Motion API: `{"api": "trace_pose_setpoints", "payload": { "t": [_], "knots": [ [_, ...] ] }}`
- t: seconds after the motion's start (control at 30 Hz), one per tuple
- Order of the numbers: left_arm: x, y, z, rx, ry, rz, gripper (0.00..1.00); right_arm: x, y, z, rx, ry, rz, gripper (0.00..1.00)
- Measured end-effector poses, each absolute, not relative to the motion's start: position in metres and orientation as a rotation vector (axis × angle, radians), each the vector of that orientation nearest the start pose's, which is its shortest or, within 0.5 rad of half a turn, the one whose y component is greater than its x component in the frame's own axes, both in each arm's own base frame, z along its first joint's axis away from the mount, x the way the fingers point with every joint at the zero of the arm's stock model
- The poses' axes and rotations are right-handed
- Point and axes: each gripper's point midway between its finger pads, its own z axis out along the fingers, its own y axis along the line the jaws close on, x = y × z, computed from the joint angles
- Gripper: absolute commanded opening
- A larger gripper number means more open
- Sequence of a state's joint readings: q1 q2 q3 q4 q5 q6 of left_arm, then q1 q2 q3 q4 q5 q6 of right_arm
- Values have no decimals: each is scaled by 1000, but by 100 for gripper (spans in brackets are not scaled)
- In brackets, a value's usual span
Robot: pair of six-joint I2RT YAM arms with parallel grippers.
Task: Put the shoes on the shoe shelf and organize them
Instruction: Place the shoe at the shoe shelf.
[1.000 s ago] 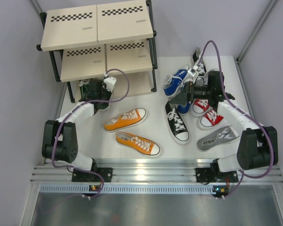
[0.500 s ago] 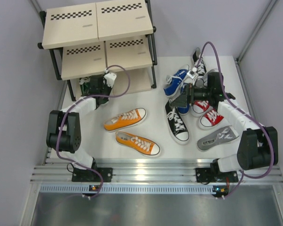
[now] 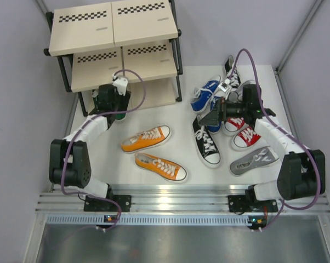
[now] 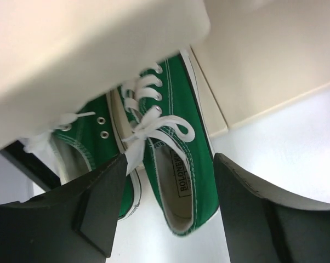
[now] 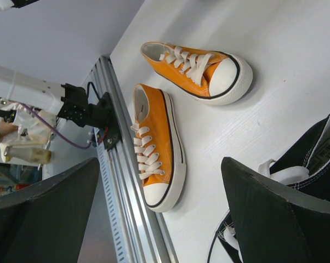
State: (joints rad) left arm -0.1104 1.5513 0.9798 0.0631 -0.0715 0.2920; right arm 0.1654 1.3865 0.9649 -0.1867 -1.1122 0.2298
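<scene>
The shoe shelf (image 3: 113, 27) stands at the back left. My left gripper (image 3: 111, 102) reaches under its middle board (image 4: 72, 55). Two green shoes (image 4: 178, 137) (image 4: 85, 145) lie side by side on the bottom board (image 4: 263, 55), toes inward. The left gripper (image 4: 170, 216) is open, its fingers (image 4: 102, 208) on either side of the right green shoe's heel, apart from it. Two orange shoes (image 3: 146, 138) (image 3: 160, 166) lie mid-table. My right gripper (image 3: 211, 116) (image 5: 162, 219) hovers open and empty over a black shoe (image 3: 207, 143) and a blue shoe (image 3: 205, 95).
Red shoes (image 3: 247, 138) and a grey shoe (image 3: 254, 161) lie at the right, and another black shoe (image 3: 231, 68) lies at the back. The aluminium rail (image 3: 170, 200) runs along the near edge. Grey walls close in both sides.
My left gripper has opened and let go of the green shoe on the bottom board. The right arm has not moved.
</scene>
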Motion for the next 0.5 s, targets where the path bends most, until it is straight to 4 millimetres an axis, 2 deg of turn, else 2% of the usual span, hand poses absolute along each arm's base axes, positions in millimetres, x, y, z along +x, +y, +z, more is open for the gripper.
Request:
{"api": "trace_pose_setpoints", "payload": {
  "t": [0.2, 0.3, 0.37, 0.43, 0.47, 0.5],
  "knots": [
    [433, -32, 203, 275, 1905, 104, 70, 281, 211, 218, -600, 2006, 1424, 93],
    [419, -34, 226, 216, 1856, 57, 68, 279, 211, 222, -609, 1993, 1421, 93],
    [407, -39, 234, 178, 1841, -1, 58, 278, 211, 223, -616, 1985, 1418, 93],
    [395, -45, 233, 127, 1850, -73, 46, 278, 211, 224, -621, 1980, 1415, 93],
    [389, -49, 228, 96, 1867, -124, 25, 278, 211, 224, -623, 1979, 1414, 93],
    [383, -53, 222, 66, 1885, -165, 19, 278, 211, 224, -624, 1978, 1413, 93]
  ]
}}
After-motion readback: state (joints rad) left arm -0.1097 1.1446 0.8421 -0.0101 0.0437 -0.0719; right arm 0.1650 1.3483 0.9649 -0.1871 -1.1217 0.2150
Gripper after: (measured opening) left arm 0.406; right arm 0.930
